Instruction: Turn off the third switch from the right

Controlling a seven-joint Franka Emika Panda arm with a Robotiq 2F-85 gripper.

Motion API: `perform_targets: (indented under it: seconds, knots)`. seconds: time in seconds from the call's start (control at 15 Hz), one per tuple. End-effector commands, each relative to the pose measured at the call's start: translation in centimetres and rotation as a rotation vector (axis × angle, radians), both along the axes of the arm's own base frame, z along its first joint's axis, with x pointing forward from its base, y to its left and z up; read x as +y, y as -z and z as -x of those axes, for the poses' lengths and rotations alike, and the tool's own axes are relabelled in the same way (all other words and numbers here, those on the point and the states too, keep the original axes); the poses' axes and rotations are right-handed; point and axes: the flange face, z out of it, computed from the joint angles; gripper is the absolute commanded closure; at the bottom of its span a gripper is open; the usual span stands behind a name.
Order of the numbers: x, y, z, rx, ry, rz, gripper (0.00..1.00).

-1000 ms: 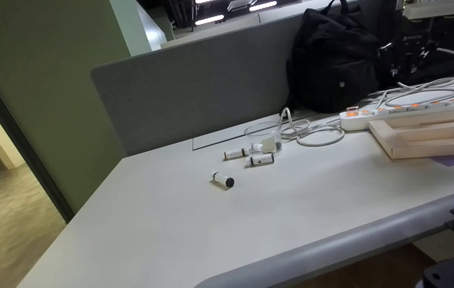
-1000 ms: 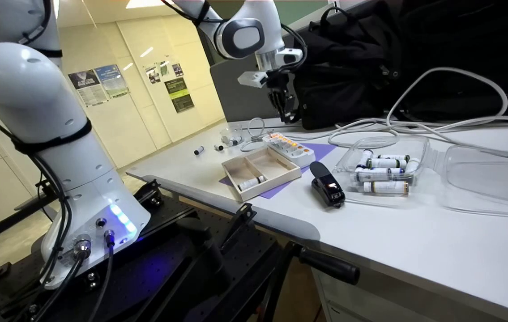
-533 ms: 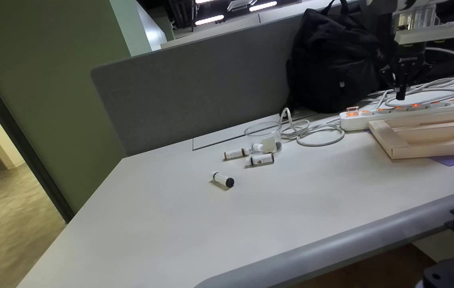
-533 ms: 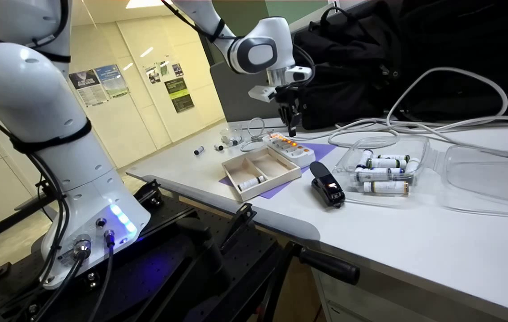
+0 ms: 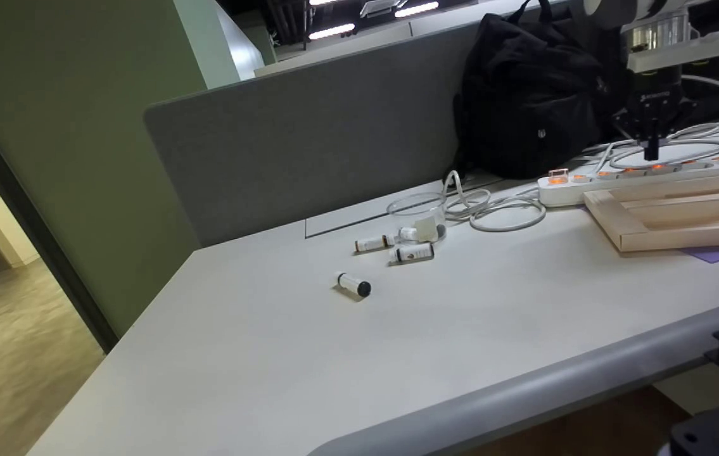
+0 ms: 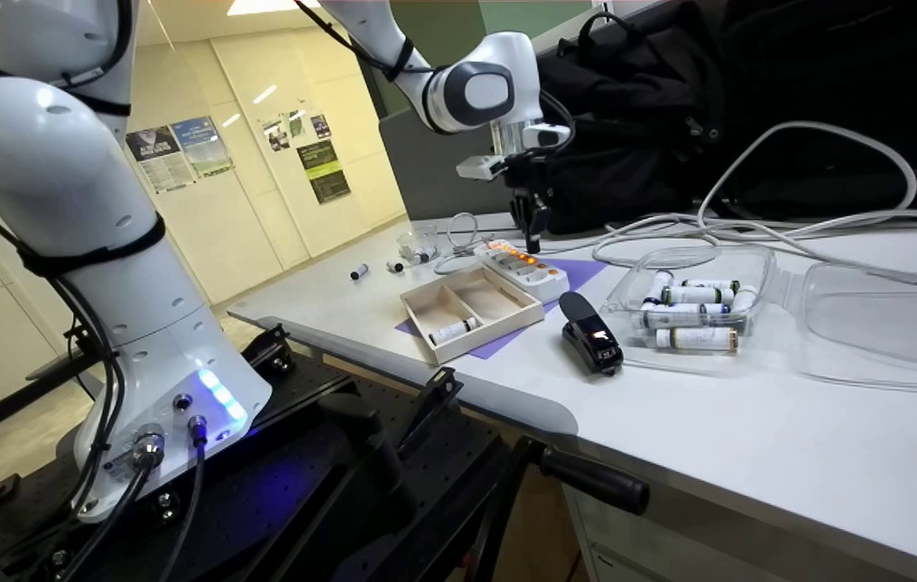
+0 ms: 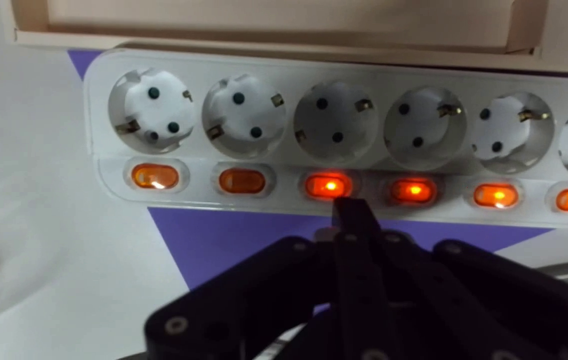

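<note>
Pincer point(image 7: 357, 212) hangs at a glowing switch point(image 7: 328, 185) on the power strip point(image 7: 380, 162)

The pincer's fingers point(image 7: 359, 280) are pressed together, holding nothing. In the wrist view their tips overlap the edge of the third switch from the left end; in an exterior view the same switch counts third from the right. It glows orange-red; whether the tips touch it, I cannot tell. Three more lit switches point(image 7: 414, 190) follow it in the wrist view, while the two end switches point(image 7: 242, 180) on the other side are unlit.

The strip lies on the counter point(image 6: 717, 453), partly over a purple sheet point(image 6: 579, 273), with a divided wooden box point(image 6: 490, 332) just beside its socket side. In an exterior view, a white vial point(image 6: 450, 331) lies in the box's left compartment. Near the box stands a black stapler-like object. Next to that, a clear container point(image 6: 763, 275) holds several more vials point(image 6: 700, 296), its lid point(image 6: 894, 339) spread out beside it.

Well apart from these, in an exterior view, loose vials point(image 5: 353, 284) lie on their sides near a clear cup point(image 5: 422, 213). White cables point(image 5: 498, 230) coil before a black backpack point(image 5: 524, 101), with a grey partition point(image 5: 308, 152) behind.
</note>
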Motion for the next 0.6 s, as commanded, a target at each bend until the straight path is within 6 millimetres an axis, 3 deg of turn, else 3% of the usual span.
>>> perform_targets:
  seconds: [0.0, 0.53]
  knots:
    - [-0.57, -1.39, -0.53, 0.033, 0.028, 0.024, 1.0]
    - [-0.88, -0.68, 0.02, 0.101, 0.017, 0.044, 1.0]
